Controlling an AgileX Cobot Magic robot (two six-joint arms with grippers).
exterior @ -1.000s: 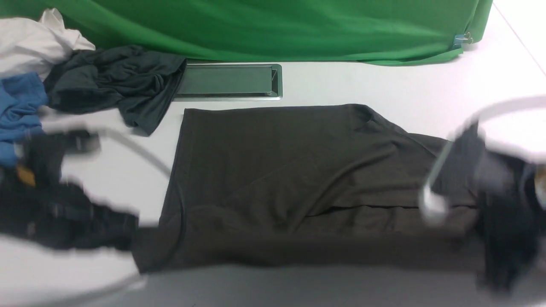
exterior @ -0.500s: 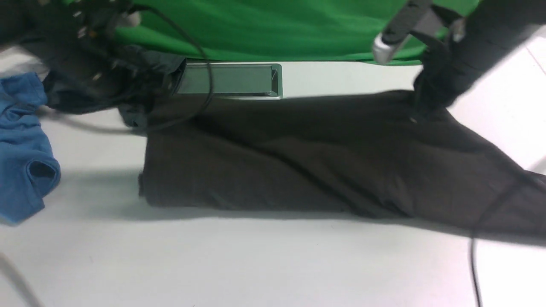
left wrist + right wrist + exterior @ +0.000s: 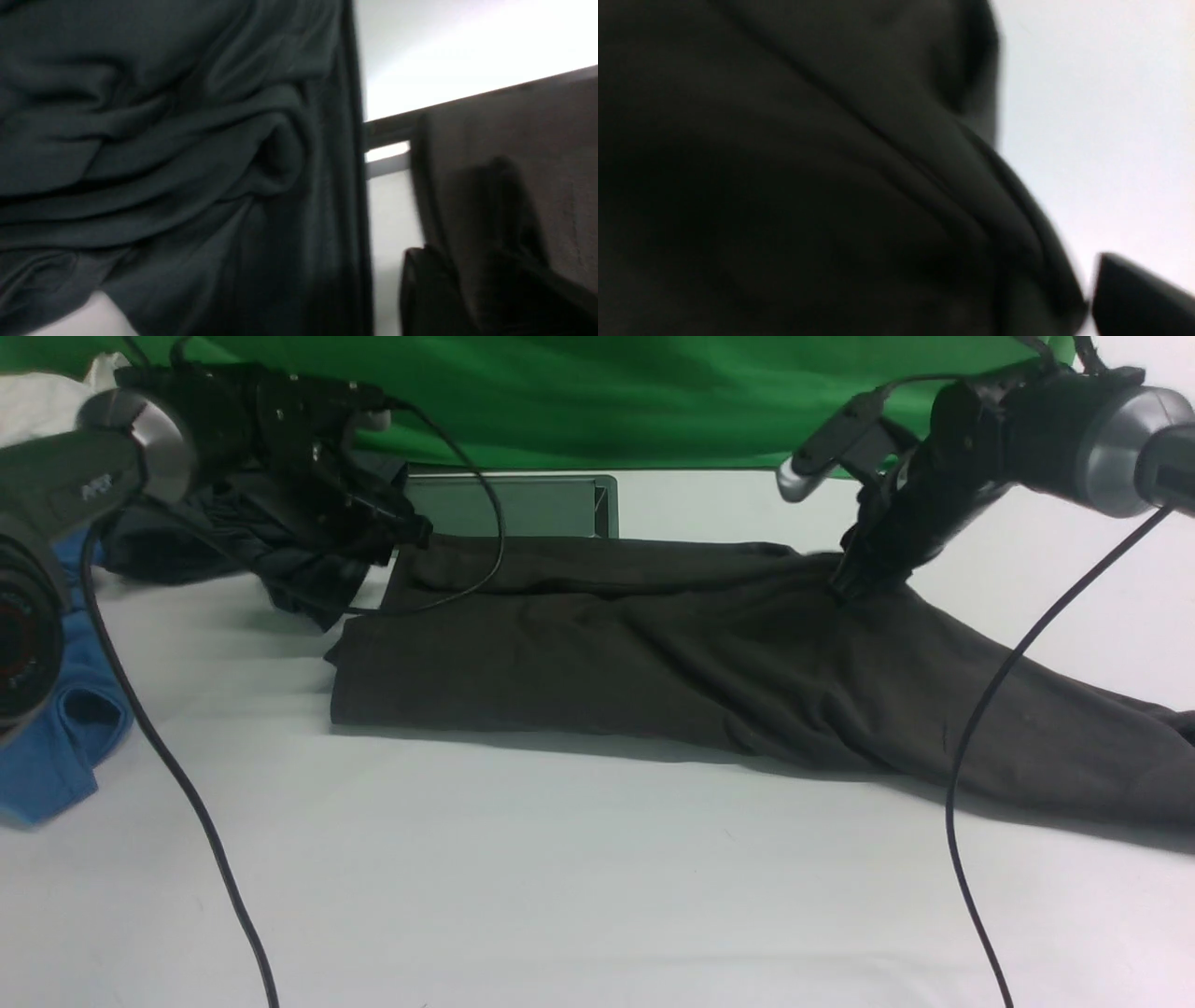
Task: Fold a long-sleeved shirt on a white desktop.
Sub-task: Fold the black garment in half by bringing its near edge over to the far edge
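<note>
The long-sleeved shirt (image 3: pixel 653 653), very dark brown, lies doubled over on the white desktop (image 3: pixel 560 877), one sleeve trailing to the right. At the shirt's far left corner sits my left gripper (image 3: pixel 406 532); the left wrist view is blurred, with brown cloth (image 3: pixel 514 121) lying across a dark finger (image 3: pixel 423 289). My right gripper (image 3: pixel 854 583) rests its tips on the far edge near the shoulder. In the right wrist view one finger (image 3: pixel 1139 294) stands just off the shirt's fold (image 3: pixel 784 163) with a sliver of white between; the other finger is hidden.
A charcoal-grey garment (image 3: pixel 233 541) lies bunched beside the left gripper, with a blue shirt (image 3: pixel 56 747) and white cloth (image 3: pixel 37 401) further left. A grey cable hatch (image 3: pixel 523 504) sits behind the shirt, below the green backdrop (image 3: pixel 607 401). Arm cables (image 3: pixel 990 709) hang over the table.
Both arms have swept from the near edge to the far edge, carrying the shirt's near half over the far half. The shirt now lies folded and farther back on the table.
</note>
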